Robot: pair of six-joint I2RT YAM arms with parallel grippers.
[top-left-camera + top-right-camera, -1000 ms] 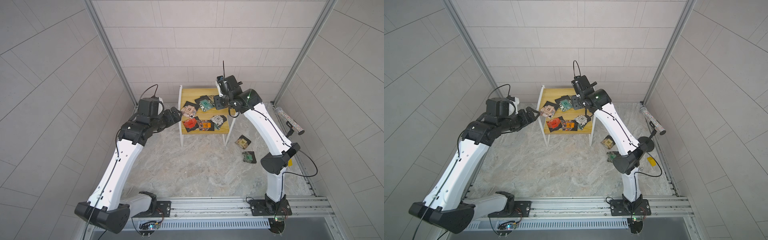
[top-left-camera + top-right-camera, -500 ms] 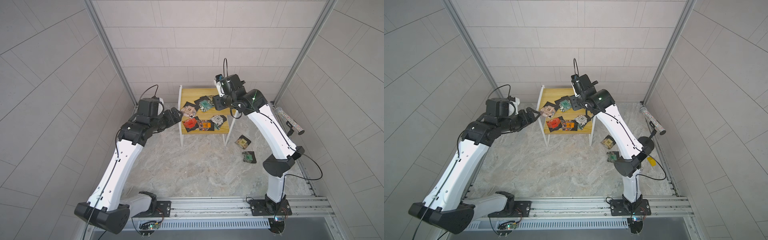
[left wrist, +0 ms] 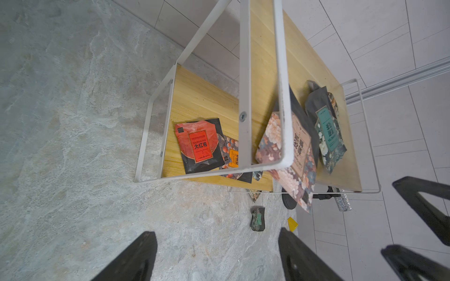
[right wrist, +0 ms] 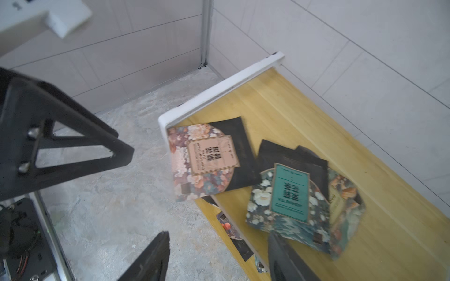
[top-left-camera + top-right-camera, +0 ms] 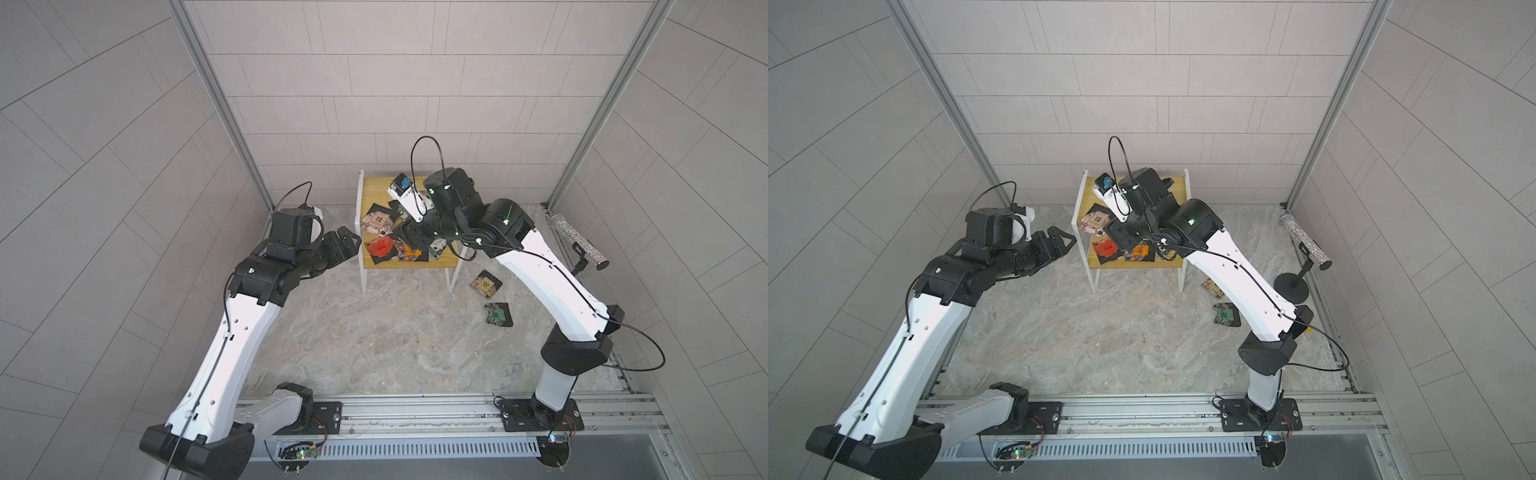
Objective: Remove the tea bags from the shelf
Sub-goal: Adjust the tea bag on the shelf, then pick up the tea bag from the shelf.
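The left arm's fingers (image 3: 131, 262) stand spread and empty beside the shelf (image 5: 362, 232). The right arm's fingers (image 4: 153, 260) gape, holding nothing, over tea bags (image 4: 288, 192) on its upper board (image 4: 304, 116). More lie on the lower board (image 3: 194, 102), and two on the bench (image 5: 374, 332).

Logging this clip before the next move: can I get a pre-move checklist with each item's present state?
1. Right gripper open and empty: ok.
2. Teal-label tea bag just ahead of it on the top board: ok.
3. Left gripper open, clear of the shelf: ok.
4. Tan-label tea bag secure: not ok, it overhangs the board edge.
5. Shelf emptied: not ok, red-label tea bag lies on the lower board.
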